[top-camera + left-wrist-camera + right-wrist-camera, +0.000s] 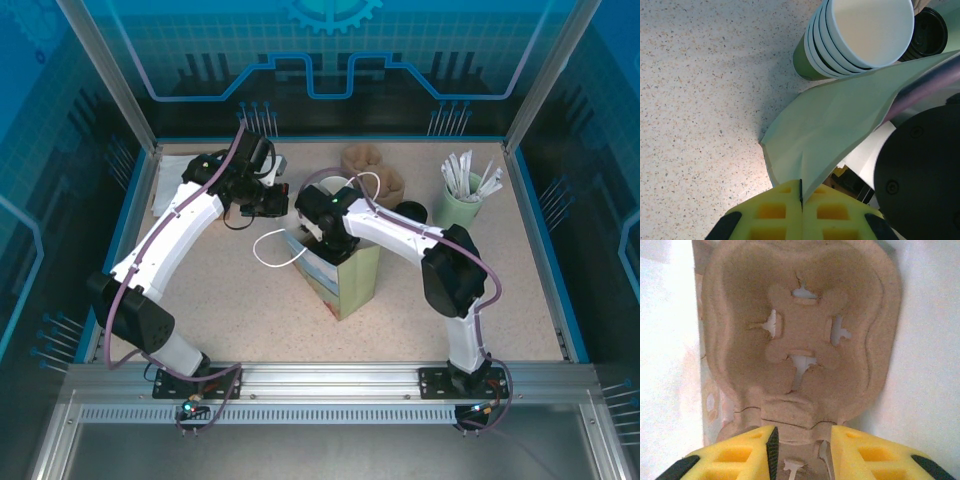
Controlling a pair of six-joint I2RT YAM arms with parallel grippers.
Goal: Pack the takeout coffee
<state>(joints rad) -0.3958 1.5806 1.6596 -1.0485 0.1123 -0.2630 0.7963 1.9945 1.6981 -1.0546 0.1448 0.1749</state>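
The left end effector [801,200] is clenched on the rim of the bag [840,125], holding the mouth open. The right end effector [802,440] is down inside, its fingers apart over the narrow middle of a pulp carrier [805,340]; I cannot tell whether they are pressing on it or have let go. The coffee [410,212], if that dark round top beside the stick cup [462,200] is the coffee and not a loose lid, is out on the bench [220,300] behind the bag, not yet packed. The likeliest trouble is the thin paper. The pinch could slip or tear, and the mouth would then fold in on the right wrist. On its way out, the right end effector could drag the carrier askew or lift the light bag and tip it. The white handle loop [275,250] lying beside the bag could catch a finger. A tilted carrier would leave the coffee leaning and likely to spill. Count: one bag, one carrier inside it, more pulp carriers [365,165] at the back that I cannot number, one stack of cups [860,35] showing at least four rims, one stick cup, one dark round top.
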